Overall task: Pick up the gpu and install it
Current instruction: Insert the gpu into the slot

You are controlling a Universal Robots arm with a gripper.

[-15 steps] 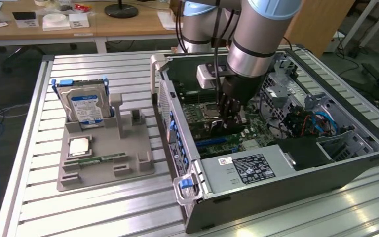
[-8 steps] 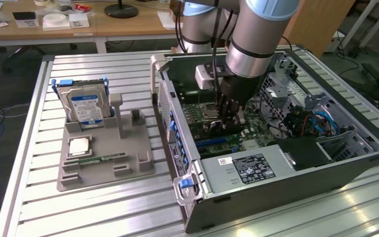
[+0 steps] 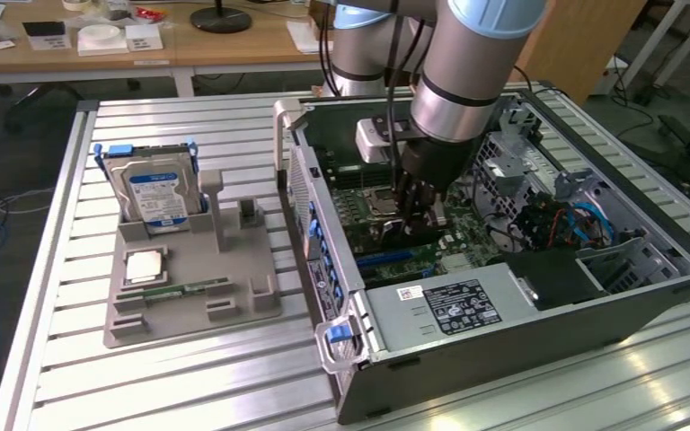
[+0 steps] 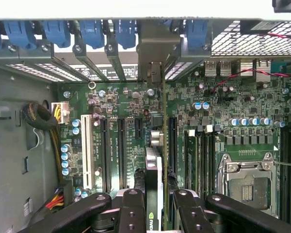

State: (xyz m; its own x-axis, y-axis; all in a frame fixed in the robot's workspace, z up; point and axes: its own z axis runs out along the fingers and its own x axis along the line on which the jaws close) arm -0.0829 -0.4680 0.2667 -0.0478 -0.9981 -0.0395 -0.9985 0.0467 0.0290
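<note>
My tool [image 4: 155,206] is clenched on the gpu [image 4: 154,167], which sits edge-on between my fingers [image 4: 132,208]. The card stands upright inside the open computer case [image 3: 501,350], close over the green motherboard [image 4: 223,102] and beside the black expansion slots [image 4: 120,150]. I cannot tell whether it touches the board. Past it are the blue slot latches [image 4: 92,31]. Outside the case, a hard drive [image 3: 157,190] stands in a grey holder [image 3: 190,310] on the bench [image 3: 141,386].

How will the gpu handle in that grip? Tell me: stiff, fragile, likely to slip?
Probably stiff: the gpu shows a straight, thin edge in the gripper. Likely fragile, being a thin circuit card, so side loads over the motherboard slots could harm it. Pinched across its flat faces, it may pivot if nudged.
</note>
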